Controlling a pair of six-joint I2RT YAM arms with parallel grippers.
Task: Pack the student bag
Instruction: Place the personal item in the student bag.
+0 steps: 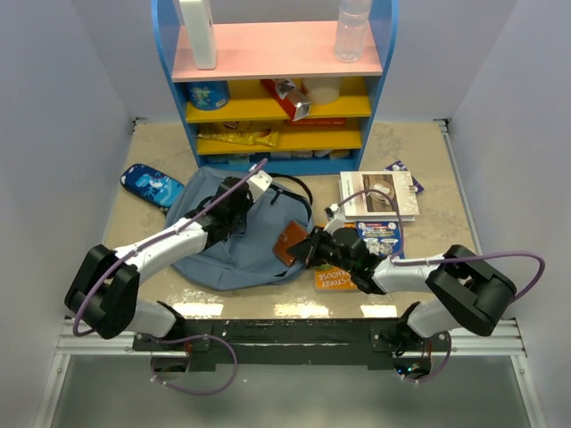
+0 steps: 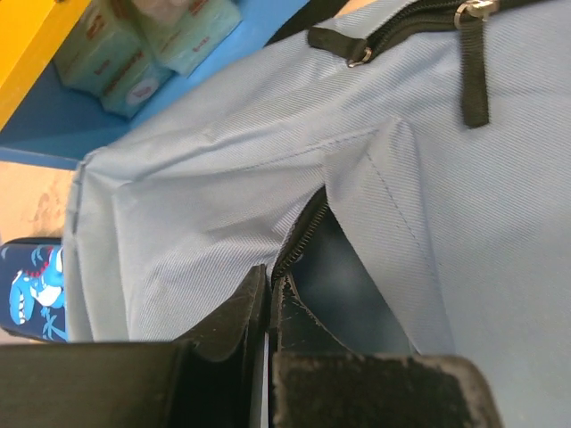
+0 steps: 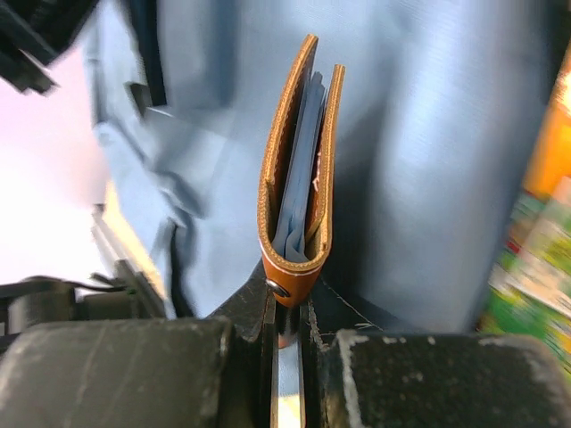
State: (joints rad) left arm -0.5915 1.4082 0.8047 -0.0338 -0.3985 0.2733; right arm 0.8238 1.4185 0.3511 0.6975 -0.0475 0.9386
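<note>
The slate-blue student bag (image 1: 223,250) lies flat on the table left of centre. My left gripper (image 1: 234,212) is shut on the bag's zipper edge (image 2: 299,234) and holds the pocket mouth slightly open, so the dark lining shows. My right gripper (image 1: 310,250) is shut on the bottom of a brown leather wallet (image 1: 290,242), held on edge just over the bag's right side. In the right wrist view the wallet (image 3: 299,178) stands upright between my jaws, with bag fabric (image 3: 428,134) behind it.
A blue shelf unit (image 1: 277,80) with snacks and bottles stands at the back. A bright-blue dinosaur pouch (image 1: 152,185) lies left of the bag. Books (image 1: 379,194), a blue card pack (image 1: 379,236) and an orange booklet (image 1: 332,278) lie on the right.
</note>
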